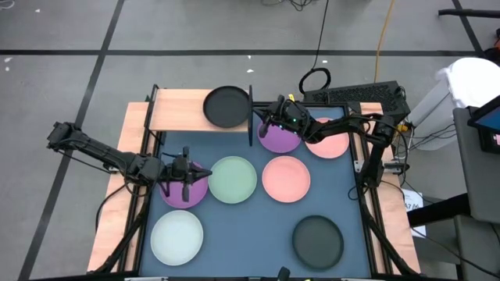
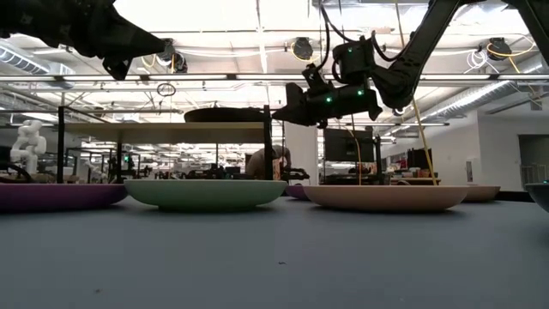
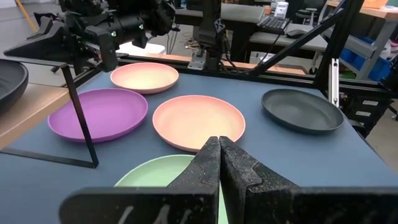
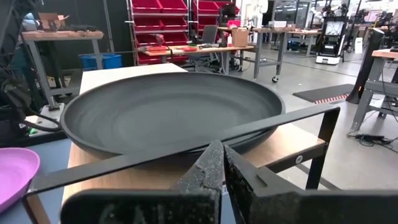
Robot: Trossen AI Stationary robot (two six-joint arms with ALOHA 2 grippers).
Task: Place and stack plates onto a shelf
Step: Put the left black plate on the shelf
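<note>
1. Your left gripper (image 1: 184,173) hangs over the purple plate (image 1: 184,187) at about 9 o'clock on the table (image 1: 258,242). Its fingers (image 3: 208,163) are pressed tight together and carry nothing.
2. At 7 o'clock you see the whitish plate (image 1: 177,236) lying flat on the blue-grey top, well apart from both grippers.
3. The shelf (image 1: 187,111) stands at 11 o'clock, a light-wood board in a thin black frame. One black plate (image 1: 226,106) rests on its right end, near the frame's upright bar.
4. The pale green plate (image 1: 232,179) lies at the table's centre, just beside the left purple plate.
5. Next to it at centre right you find a pink plate (image 1: 286,177), flat on the table.
6. Your right gripper (image 1: 269,117) hovers at 12 o'clock, just beside the shelf's right edge and above a second purple plate (image 1: 280,137). Its fingers (image 4: 208,169) are closed on themselves with nothing between them; in the right wrist view the black plate fills the space just beyond the frame bar.
7. A second pink plate (image 1: 330,142) lies at 1 o'clock, partly under the right arm.
8. The other black plate (image 1: 318,239) sits at 5 o'clock, alone.
</note>
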